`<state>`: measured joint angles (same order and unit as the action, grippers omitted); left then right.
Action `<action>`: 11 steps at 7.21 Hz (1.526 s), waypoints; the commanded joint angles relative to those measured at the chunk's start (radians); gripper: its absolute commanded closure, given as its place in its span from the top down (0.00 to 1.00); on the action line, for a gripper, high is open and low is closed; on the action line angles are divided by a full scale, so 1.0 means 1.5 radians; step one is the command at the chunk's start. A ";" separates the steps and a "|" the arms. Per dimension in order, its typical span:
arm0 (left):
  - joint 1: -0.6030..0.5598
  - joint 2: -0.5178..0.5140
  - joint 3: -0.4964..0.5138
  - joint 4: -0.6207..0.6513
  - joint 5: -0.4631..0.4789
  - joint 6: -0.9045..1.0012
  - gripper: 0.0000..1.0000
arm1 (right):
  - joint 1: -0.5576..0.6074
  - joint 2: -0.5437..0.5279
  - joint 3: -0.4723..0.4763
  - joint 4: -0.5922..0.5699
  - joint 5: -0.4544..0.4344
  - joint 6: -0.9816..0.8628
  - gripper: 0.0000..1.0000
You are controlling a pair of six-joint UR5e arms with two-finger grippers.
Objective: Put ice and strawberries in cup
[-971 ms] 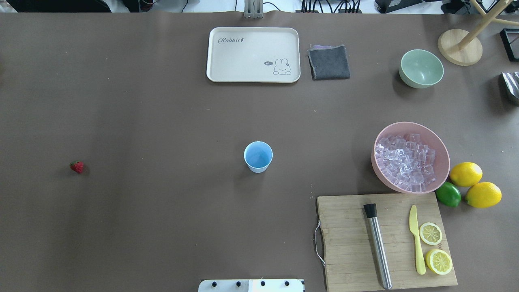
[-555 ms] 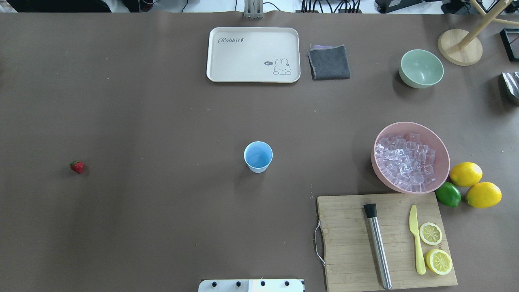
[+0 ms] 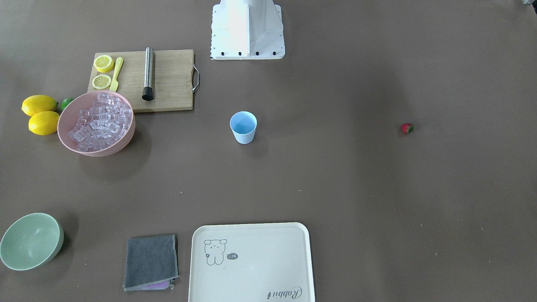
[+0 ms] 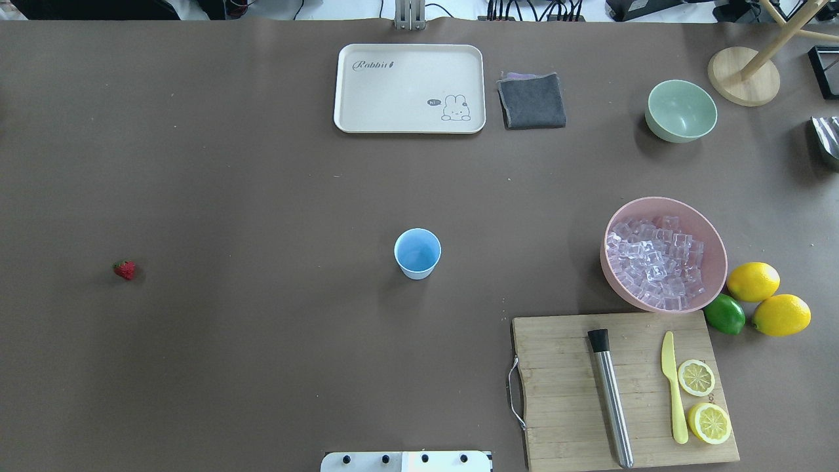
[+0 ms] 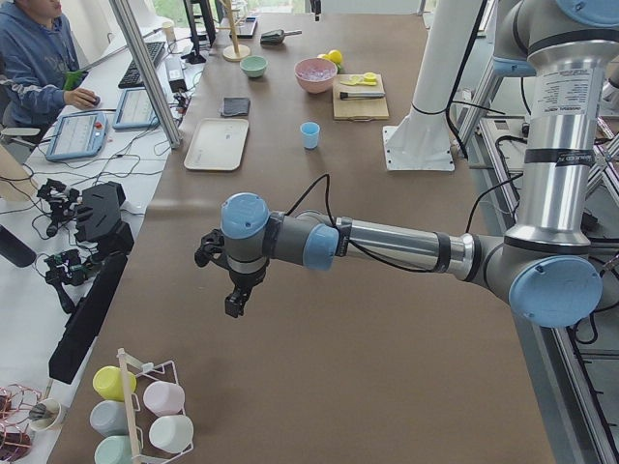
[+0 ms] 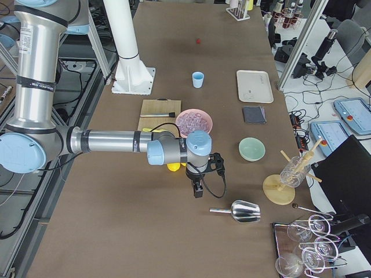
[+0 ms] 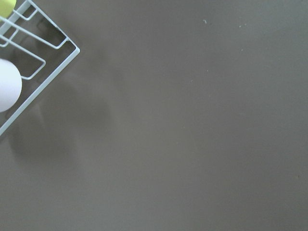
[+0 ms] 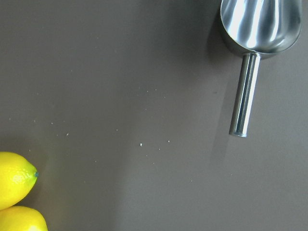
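Note:
The light-blue cup point(image 4: 417, 252) stands upright and empty at the table's middle; it also shows in the front view point(image 3: 243, 127). The tiny red strawberry point(image 4: 124, 269) lies alone far to the left in the overhead view, at the right in the front view point(image 3: 407, 128). The ice cubes point(image 4: 655, 262) fill the pink bowl point(image 4: 718, 244) at the right. Neither gripper shows in the overhead or front views. My left gripper point(image 5: 235, 302) hangs over bare table at the left end, and my right gripper point(image 6: 197, 190) hangs near the lemons; I cannot tell whether they are open or shut.
A cutting board point(image 4: 564, 393) holds a steel muddler point(image 4: 611, 400), a yellow knife and lemon halves. Two lemons point(image 4: 754, 282) and a lime point(image 4: 725, 314) lie by the pink bowl. A metal scoop point(image 8: 255, 29), green bowl point(image 4: 680, 110), grey cloth point(image 4: 531, 99), tray point(image 4: 409, 88) and cup rack point(image 5: 145, 406) are around.

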<state>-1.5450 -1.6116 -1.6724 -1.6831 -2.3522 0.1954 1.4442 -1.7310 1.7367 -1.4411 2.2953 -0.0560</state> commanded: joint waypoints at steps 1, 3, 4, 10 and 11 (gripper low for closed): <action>0.012 -0.009 0.013 -0.022 -0.050 0.003 0.98 | -0.001 0.037 0.026 0.010 -0.006 0.127 1.00; 0.038 -0.012 0.025 -0.030 -0.050 0.003 0.98 | -0.049 0.064 0.066 0.007 0.001 0.229 1.00; 0.041 -0.012 0.023 -0.054 -0.051 0.002 0.98 | -0.094 0.068 0.098 0.007 -0.002 0.309 1.00; 0.094 -0.011 0.026 -0.071 -0.069 0.000 0.98 | -0.358 0.114 0.159 0.067 -0.117 0.721 0.99; 0.094 -0.011 0.027 -0.070 -0.069 0.000 0.98 | -0.395 0.126 0.159 0.069 -0.147 0.757 0.97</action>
<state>-1.4110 -1.6298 -1.6349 -1.7886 -2.4515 0.1945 0.9247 -1.5581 1.9751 -1.3614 2.1304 0.9910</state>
